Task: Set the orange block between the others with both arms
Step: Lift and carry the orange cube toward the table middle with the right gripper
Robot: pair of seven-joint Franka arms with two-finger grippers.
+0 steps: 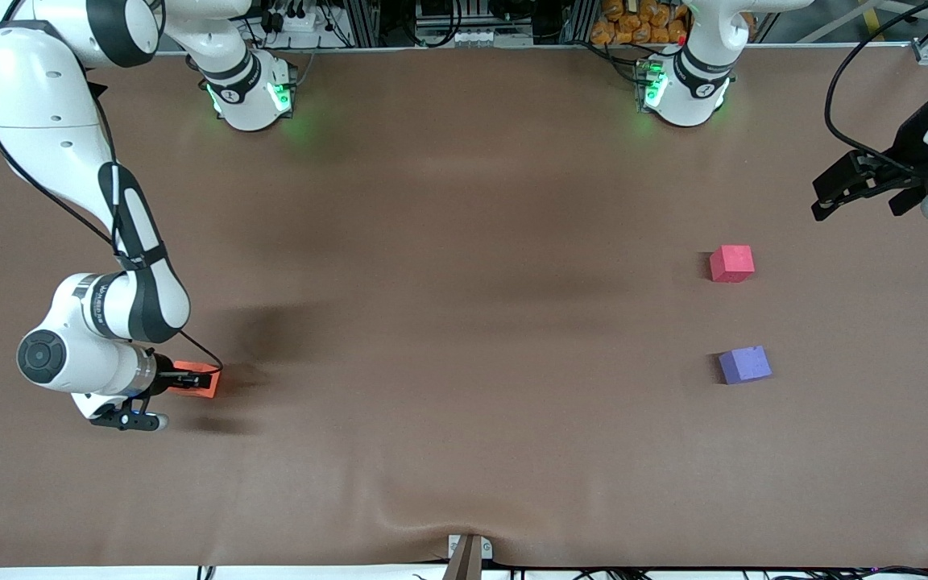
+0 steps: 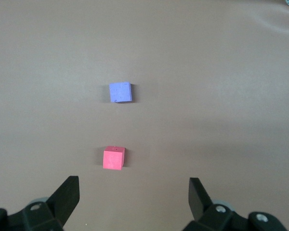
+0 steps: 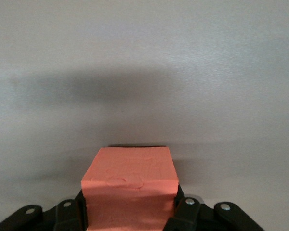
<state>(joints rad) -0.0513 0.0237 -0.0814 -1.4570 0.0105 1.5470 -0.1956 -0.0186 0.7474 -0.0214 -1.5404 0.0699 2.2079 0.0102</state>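
**Right jaws clamping the orange block at the right arm's end of the desk**

The right gripper (image 1: 194, 379) is sitting low at the right arm's end of the desk (image 1: 448, 322), its jaws clenched on the orange block (image 1: 200, 380). In the right wrist view the block (image 3: 129, 190) is filling the space between the fingers, with the pads pressing its two sides; whether it is resting on the desk or just clear of it I cannot tell.

The left gripper (image 1: 863, 187) is waiting in the air over the left arm's end of the desk, jaws released and holding nothing. Near it the red block (image 1: 731, 263) and the purple block (image 1: 744, 364) are lying well apart from the orange one, the purple nearer the front camera, with a bare gap between them.

Judging from here, the risks are lying ahead. The foam is soft, so a hard squeeze may be deforming it and letting it twist or slip during the lift. The target gap is at the left arm's end, so a handover looks likely; a misaligned pass could drop the block. A careless placement could also nudge the red or purple block.
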